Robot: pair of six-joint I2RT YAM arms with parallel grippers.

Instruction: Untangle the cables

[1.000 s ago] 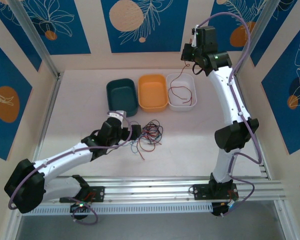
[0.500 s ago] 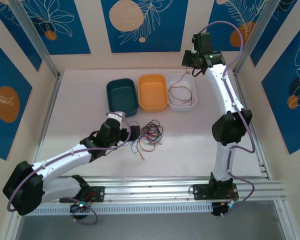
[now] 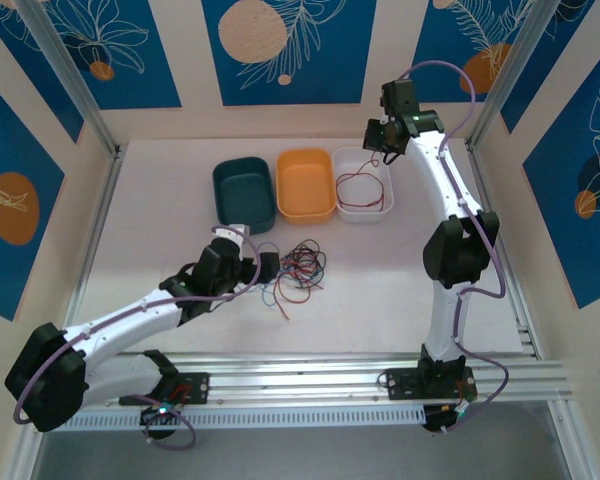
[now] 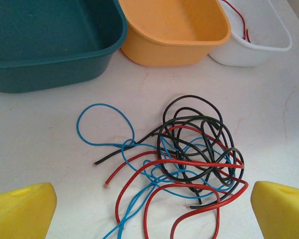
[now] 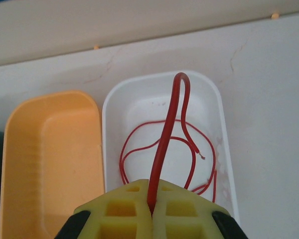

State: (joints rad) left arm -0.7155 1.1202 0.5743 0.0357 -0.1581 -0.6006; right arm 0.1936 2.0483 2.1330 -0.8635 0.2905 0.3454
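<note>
Hovering low over the worktop [image 4: 35, 144], the left hand [image 4: 153, 196] has its fingers spread as wide as they go and holds nothing. The cables [image 4: 189, 149] lie on the worktop between and just beyond its two yellow fingertips, as a loose knot of red, black and blue strands. Beyond the knot three tubs stand in a row, touching: teal tub [image 4: 50, 74], orange tub [image 4: 164, 52], white tub [image 4: 239, 57]. Farthest off, the right hand [image 5: 152, 211] is pinched tight on a red cable [image 5: 164, 134]. It rises from the pinch in a hairpin loop above the white tub, where red strands lie coiled; whether they are the same cable cannot be told.

Handling, as judged: the strands look light, limp and springy, and one pulled will likely drag its neighbours. The blue loop [image 4: 104, 107] at the knot's left, or the bare red end [image 4: 107, 183] nearest the left hand, seems a better hold than the dense middle.
</note>
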